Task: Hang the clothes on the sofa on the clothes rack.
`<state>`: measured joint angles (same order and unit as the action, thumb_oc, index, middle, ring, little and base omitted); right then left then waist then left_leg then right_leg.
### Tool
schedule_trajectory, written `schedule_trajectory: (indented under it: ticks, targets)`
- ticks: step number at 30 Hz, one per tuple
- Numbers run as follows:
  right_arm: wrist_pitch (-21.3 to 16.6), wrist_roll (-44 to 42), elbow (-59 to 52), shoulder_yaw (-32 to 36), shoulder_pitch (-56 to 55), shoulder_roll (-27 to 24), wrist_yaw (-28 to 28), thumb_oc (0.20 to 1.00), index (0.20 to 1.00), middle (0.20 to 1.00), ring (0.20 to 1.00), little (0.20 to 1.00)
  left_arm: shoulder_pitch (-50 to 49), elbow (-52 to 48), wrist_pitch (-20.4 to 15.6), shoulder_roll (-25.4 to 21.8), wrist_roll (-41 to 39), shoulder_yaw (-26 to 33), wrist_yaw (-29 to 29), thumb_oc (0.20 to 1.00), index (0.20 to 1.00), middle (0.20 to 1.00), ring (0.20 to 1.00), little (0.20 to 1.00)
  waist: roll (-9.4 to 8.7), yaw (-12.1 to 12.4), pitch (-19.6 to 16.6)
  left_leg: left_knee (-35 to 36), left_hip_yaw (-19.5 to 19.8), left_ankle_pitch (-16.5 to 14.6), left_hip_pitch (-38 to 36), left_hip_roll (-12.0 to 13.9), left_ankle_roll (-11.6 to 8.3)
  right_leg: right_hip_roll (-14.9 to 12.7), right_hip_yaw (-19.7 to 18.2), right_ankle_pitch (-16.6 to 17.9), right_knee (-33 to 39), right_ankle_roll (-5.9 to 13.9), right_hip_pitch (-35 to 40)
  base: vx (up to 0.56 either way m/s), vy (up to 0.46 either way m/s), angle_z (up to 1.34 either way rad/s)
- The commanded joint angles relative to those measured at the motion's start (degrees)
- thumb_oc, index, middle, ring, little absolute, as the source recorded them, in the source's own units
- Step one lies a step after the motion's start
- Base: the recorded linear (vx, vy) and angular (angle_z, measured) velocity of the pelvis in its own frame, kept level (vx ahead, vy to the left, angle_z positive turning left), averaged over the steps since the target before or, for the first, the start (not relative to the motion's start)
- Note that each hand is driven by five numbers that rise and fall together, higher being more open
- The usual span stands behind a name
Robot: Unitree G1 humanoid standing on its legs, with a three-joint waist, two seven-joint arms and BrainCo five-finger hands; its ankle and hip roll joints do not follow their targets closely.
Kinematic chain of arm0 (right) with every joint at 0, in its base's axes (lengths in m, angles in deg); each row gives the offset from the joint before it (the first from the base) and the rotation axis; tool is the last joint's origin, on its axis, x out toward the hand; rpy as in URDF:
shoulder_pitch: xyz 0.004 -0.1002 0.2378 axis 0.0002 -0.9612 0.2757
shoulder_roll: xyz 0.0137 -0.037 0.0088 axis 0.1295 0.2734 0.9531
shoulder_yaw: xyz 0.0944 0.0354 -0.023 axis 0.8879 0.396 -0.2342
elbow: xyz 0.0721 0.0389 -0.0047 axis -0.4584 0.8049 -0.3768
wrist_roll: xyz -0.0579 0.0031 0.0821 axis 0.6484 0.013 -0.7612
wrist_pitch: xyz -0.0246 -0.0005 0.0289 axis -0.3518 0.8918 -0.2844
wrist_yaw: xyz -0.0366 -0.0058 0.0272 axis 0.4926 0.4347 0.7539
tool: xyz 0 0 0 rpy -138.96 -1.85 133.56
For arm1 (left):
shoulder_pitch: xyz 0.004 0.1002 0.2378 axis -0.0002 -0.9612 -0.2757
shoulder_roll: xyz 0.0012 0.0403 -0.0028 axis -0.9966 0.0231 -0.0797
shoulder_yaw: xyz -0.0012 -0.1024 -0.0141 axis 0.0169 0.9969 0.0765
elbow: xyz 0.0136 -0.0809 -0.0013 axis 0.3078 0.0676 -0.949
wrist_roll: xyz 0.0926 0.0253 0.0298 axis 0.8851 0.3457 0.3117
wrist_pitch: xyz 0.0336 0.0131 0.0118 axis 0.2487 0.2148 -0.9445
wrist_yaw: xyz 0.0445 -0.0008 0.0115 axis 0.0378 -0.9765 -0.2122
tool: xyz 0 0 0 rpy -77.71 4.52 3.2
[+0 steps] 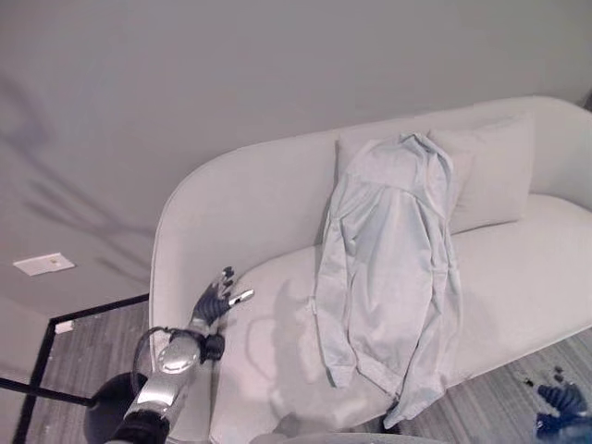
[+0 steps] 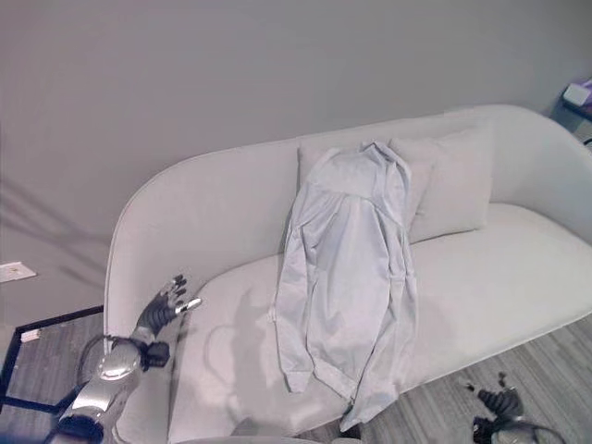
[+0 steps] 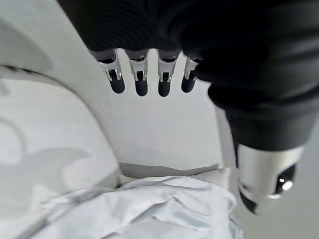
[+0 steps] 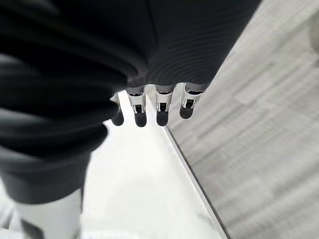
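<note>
The left hand is held open over the sofa's left end. The right hand, fingers relaxed, is seen low right. A pale jacket is draped over the sofa's backrest and seat.

A: Head cams?
B: Both looked down from above at the sofa, 12 o'clock; shared nearly the whole scene.
A: Wrist cams?
B: V. close behind own fingers; left faced sofa and garment, right the floor.
</note>
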<state>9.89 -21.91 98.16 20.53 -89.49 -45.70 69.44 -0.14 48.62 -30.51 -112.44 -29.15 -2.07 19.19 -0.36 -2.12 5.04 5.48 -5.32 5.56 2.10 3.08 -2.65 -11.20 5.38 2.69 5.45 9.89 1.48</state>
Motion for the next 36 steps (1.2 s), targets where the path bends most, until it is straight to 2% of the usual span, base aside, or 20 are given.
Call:
schedule_trajectory:
  ticks: [1, 5, 6, 11, 12, 22, 26, 27, 36]
  targets:
    - [-2.2, -0.3, 1.0, -1.3, 9.9, -3.3, 2.6, 1.000, 1.000, 1.000, 1.000, 1.000, 11.4, 4.6, -2.6, -0.1, 3.4, -1.5, -1.1, 1.000, 1.000, 1.000, 1.000, 1.000, -0.28, -0.2, 6.6, -0.5, 0.9, -8.4, -6.8, -0.9, -0.78, 0.9, 2.2, 4.7, -0.4, 1.94, -2.9, -0.07, -0.024, -0.02]
    - [-3.1, -3.8, 2.4, -7.5, 22.8, -8.0, 3.9, 1.000, 1.000, 1.000, 1.000, 1.000, 26.0, 8.8, -1.9, -2.0, 4.7, -9.6, -3.4, 1.000, 1.000, 1.000, 1.000, 1.000, -0.66, -0.5, 10.0, -0.5, 1.9, -6.6, -2.7, -0.7, -1.02, 1.5, 1.8, 5.8, -0.4, 1.48, -6.5, -0.11, -0.051, -0.08]
    - [-3.2, -3.9, 2.7, -7.7, 23.2, -8.1, 3.8, 1.000, 1.000, 1.000, 1.000, 1.000, 26.3, 9.1, -2.0, -2.0, 4.7, -9.6, -3.4, 1.000, 1.000, 1.000, 1.000, 1.000, -0.65, -0.6, 10.1, -0.5, 2.0, -6.5, -2.6, -0.7, -1.03, 1.5, 1.8, 5.8, -0.4, 1.46, -6.6, -0.08, -0.044, 0.05]
    - [-3.7, -7.5, 9.5, -17.0, 40.0, -11.5, 5.6, 1.000, 1.000, 1.000, 1.000, 1.000, 40.6, 18.1, -1.7, -2.7, 3.6, -16.8, -5.5, 1.000, 1.000, 1.000, 1.000, 1.000, -0.67, -0.8, 13.2, -0.5, 3.7, -4.0, 2.8, -0.2, -1.56, 2.1, 1.3, 6.9, -0.5, 1.13, -11.1, -0.05, -0.069, 0.07]
    - [-3.8, -7.6, 9.7, -17.1, 40.2, -11.5, 5.6, 1.000, 1.000, 1.000, 1.000, 1.000, 40.7, 18.2, -1.8, -2.7, 3.6, -16.8, -5.5, 1.000, 1.000, 1.000, 1.000, 1.000, -0.65, -0.8, 13.2, -0.5, 3.7, -3.9, 2.9, -0.2, -1.56, 2.1, 1.3, 6.9, -0.5, 1.12, -11.2, -0.01, -0.055, 0.14]
    - [-5.3, -13.4, 21.3, -32.2, 65.6, -16.6, 6.3, 1.000, 1.000, 1.000, 1.000, 1.000, 64.0, 36.7, -1.2, -7.4, 6.3, -28.1, -6.9, 1.000, 1.000, 1.000, 1.000, 1.000, -1.31, -2.1, 16.2, -0.5, 5.4, -1.3, 9.8, 1.2, -2.77, 3.2, 1.0, 7.7, -0.4, 1.34, -17.5, -0.02, -0.044, 0.08]
    - [-5.3, -13.4, 21.3, -32.2, 65.6, -16.6, 6.2, 1.000, 1.000, 1.000, 1.000, 1.000, 64.0, 36.7, -1.2, -7.4, 6.3, -28.1, -6.9, 1.000, 1.000, 1.000, 1.000, 1.000, -1.30, -2.1, 16.2, -0.5, 5.5, -1.3, 9.8, 1.2, -2.77, 3.2, 1.0, 7.7, -0.4, 1.34, -17.5, -0.01, -0.027, 0.08]
    - [-5.3, -14.2, 24.5, -37.9, 73.1, -17.9, 6.2, 1.000, 1.000, 1.000, 1.000, 1.000, 71.8, 39.9, -1.2, -8.8, 8.0, -32.4, -8.2, 1.000, 1.000, 1.000, 1.000, 1.000, -1.71, -2.4, 16.5, -0.5, 5.8, -0.7, 12.6, 1.7, -3.36, 3.5, 0.5, 8.0, -0.4, 1.48, -20.3, 0.01, -0.111, 0.09]
    - [-5.8, -16.3, 27.0, -42.7, 78.3, -18.1, 5.7, 1.000, 1.000, 1.000, 1.000, 1.000, 77.9, 40.0, -1.3, -9.4, 9.5, -36.2, -9.9, 1.000, 1.000, 1.000, 1.000, 1.000, -1.68, -3.1, 17.1, -0.5, 6.5, 0.0, 15.9, 2.8, -3.98, 4.4, -0.3, 8.0, -0.4, 1.36, -23.9, 0.01, -0.037, 0.00]
